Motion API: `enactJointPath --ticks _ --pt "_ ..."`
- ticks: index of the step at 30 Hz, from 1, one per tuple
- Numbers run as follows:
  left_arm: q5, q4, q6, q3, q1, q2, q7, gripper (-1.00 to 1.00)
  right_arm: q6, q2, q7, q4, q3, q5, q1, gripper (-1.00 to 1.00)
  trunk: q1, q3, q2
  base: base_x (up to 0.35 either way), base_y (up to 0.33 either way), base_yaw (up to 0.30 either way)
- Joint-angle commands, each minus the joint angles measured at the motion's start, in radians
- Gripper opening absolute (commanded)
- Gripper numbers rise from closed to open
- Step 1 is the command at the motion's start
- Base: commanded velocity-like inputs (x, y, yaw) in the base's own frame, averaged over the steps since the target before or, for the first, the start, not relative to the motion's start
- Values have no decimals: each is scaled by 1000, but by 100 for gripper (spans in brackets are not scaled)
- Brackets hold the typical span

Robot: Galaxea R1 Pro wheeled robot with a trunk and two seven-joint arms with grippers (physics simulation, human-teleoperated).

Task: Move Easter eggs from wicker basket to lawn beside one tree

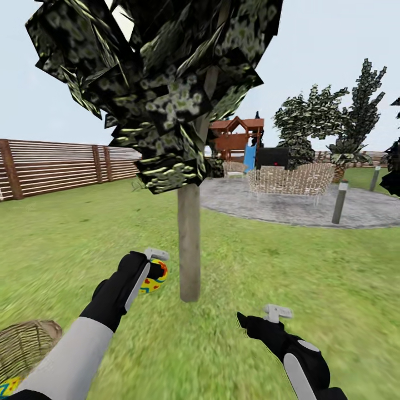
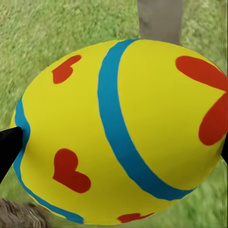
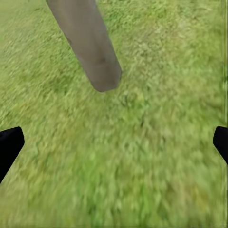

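Left jaws pinch one Easter egg (image 1: 154,282) between them; left gripper (image 1: 157,269) holds it above the lawn (image 1: 83,233), just beside the foot of the tree (image 1: 189,244); left wrist view has that egg (image 2: 118,130) close up, yellow with a blue band and red hearts, one dark fingertip (image 2: 8,147) touching its side, grey trunk (image 2: 160,20) past it; right jaws spread wide, nothing between them; right gripper (image 1: 265,322) hovers over grass on the other side of the trunk, near it; right wrist view has its two fingertips (image 3: 9,145) well apart with bare lawn (image 3: 142,156) between and the trunk base (image 3: 90,45) ahead; wicker basket (image 1: 25,344) sits on the grass at the head view's lower left corner, behind the left arm; a second egg (image 1: 10,385) shows at its edge, partly cut off by the frame, can't tell whether inside or beside; fence (image 1: 55,164) at left; round grey patio (image 1: 289,203) with pale woven seats (image 1: 289,179) and a playset (image 1: 238,136) further back.
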Motion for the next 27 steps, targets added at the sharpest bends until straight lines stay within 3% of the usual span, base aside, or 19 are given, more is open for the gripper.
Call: enactJointPath --ticks 1,8,13,27 --pt "4 0 4 -2 -1 0 6 -100 2 -1 -10 -1 2 -10 -1 100 0 0 -1 91 -316 -133" --pt "4 90 4 -6 -1 0 6 -100 2 -2 -10 -1 2 -9 -1 100 0 9 -1 157 -300 -180" --pt "5 194 -46 -14 -4 -14 5 -100 3 -2 -10 -1 1 -9 -1 100 0 16 -1 176 -294 -192" --pt "6 262 -134 -18 -4 -49 3 -100 3 -2 -9 2 -25 -10 -1 100 0 35 -1 179 -293 -198"
